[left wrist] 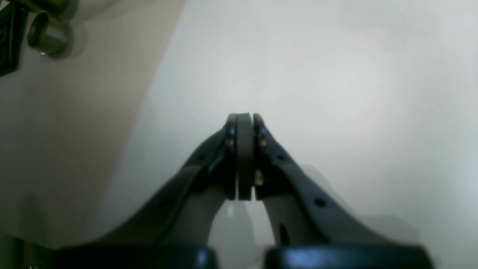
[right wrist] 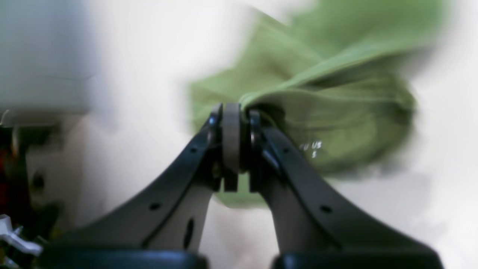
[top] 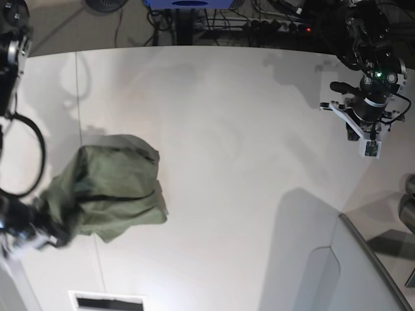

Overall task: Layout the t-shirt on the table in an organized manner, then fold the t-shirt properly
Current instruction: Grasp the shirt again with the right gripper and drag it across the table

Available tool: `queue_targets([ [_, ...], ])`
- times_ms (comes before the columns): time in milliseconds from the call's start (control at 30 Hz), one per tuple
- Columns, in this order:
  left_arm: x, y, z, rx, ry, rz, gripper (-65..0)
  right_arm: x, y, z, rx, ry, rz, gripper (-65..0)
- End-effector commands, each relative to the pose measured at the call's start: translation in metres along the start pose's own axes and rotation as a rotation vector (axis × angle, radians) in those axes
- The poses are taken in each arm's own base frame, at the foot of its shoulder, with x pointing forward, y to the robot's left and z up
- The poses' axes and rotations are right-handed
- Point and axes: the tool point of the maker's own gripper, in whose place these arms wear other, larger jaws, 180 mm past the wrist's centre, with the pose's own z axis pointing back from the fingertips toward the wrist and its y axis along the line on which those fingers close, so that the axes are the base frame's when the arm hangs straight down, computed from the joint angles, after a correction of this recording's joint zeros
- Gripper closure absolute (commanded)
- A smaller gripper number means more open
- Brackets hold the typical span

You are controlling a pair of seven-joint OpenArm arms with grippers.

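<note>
The olive-green t-shirt (top: 113, 188) lies bunched at the left of the white table (top: 233, 142), one edge drawn toward the lower left. My right gripper (right wrist: 236, 112) is shut on a fold of the t-shirt (right wrist: 317, 93); a small white printed label shows on the cloth near the fingers. In the base view this gripper (top: 48, 234) is blurred at the shirt's lower-left corner. My left gripper (left wrist: 244, 119) is shut on nothing, over bare table (left wrist: 317, 74). In the base view the left gripper (top: 369, 148) hangs at the far right, well away from the shirt.
A grey angled panel (top: 337, 272) sits at the lower right. A thin dark seam (top: 81, 103) runs down the table's left side. A white slotted piece (top: 107, 301) lies at the front edge. Cables and equipment (top: 214, 16) stand beyond the curved far edge.
</note>
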Motion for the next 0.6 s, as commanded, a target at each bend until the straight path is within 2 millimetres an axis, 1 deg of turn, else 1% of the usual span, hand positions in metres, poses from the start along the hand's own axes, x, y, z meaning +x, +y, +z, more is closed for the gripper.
queue_targets([
  [0, 0.01, 0.007, 0.003, 0.016, -0.037, -0.005, 0.0, 0.015, 0.036, -0.003, 0.065, -0.007, 0.081, 0.0],
  [33, 0.01, 0.007, 0.003, 0.016, -0.037, -0.005, 0.0, 0.012, 0.067, -0.011, 0.113, 0.033, 0.148, 0.0],
  [67, 0.01, 0.008, 0.003, 0.018, -0.037, -0.006, 0.0, 0.006, 0.093, -0.015, 0.154, 0.067, 0.206, 0.0],
  [100, 0.01, 0.008, 0.003, 0.019, -0.037, -0.007, 0.0, -0.002, 0.116, -0.015, 0.189, 0.095, 0.257, 0.0],
  [133, 0.01, 0.013, 0.004, 0.031, -0.036, -0.003, 0.0, -0.007, 0.131, -0.013, 0.215, 0.102, 0.286, 0.0],
  [167, 0.009, 0.018, 0.005, 0.045, -0.035, 0.007, 0.0, -0.009, 0.131, -0.009, 0.216, 0.096, 0.268, 0.0],
  [200, 0.008, 0.023, 0.006, 0.056, -0.036, 0.013, 0.0, -0.017, 0.115, -0.008, 0.192, 0.099, 0.201, 0.0],
  [233, 0.007, 0.025, 0.006, 0.062, -0.033, 0.017, 0.0, -0.018, 0.098, -0.005, 0.164, 0.081, 0.135, 0.0],
  [267, 0.005, 0.026, 0.005, 0.063, -0.028, 0.018, 0.0, -0.018, 0.077, 0.001, 0.129, 0.052, 0.072, 0.0],
  [300, 0.003, 0.027, 0.004, 0.063, -0.021, 0.017, 0.0, -0.018, 0.053, 0.009, 0.084, 0.023, 0.021, 0.0],
  [333, 0.001, 0.027, 0.003, 0.062, -0.016, 0.018, 0.0, -0.021, 0.024, 0.021, 0.031, -0.003, -0.023, 0.0],
  [367, -0.002, 0.026, 0.001, 0.058, -0.008, 0.021, 0.0, -0.024, 0.0, 0.033, -0.017, -0.027, -0.061, 0.0],
  [433, -0.005, 0.024, -0.001, 0.05, 0.001, 0.028, 0.0, -0.031, -0.042, 0.063, -0.107, -0.068, -0.116, 0.0],
  [467, -0.006, 0.023, -0.004, 0.044, 0.004, 0.039, 0.0, -0.039, -0.061, 0.078, -0.151, -0.084, -0.142, 0.0],
  [533, -0.006, 0.021, -0.01, 0.038, 0.009, 0.054, 0.0, -0.05, -0.08, 0.1, -0.204, -0.105, -0.169, 0.0],
  [567, -0.006, 0.021, -0.013, 0.037, 0.011, 0.057, 0.0, -0.058, -0.083, 0.103, -0.215, -0.093, -0.164, 0.0],
])
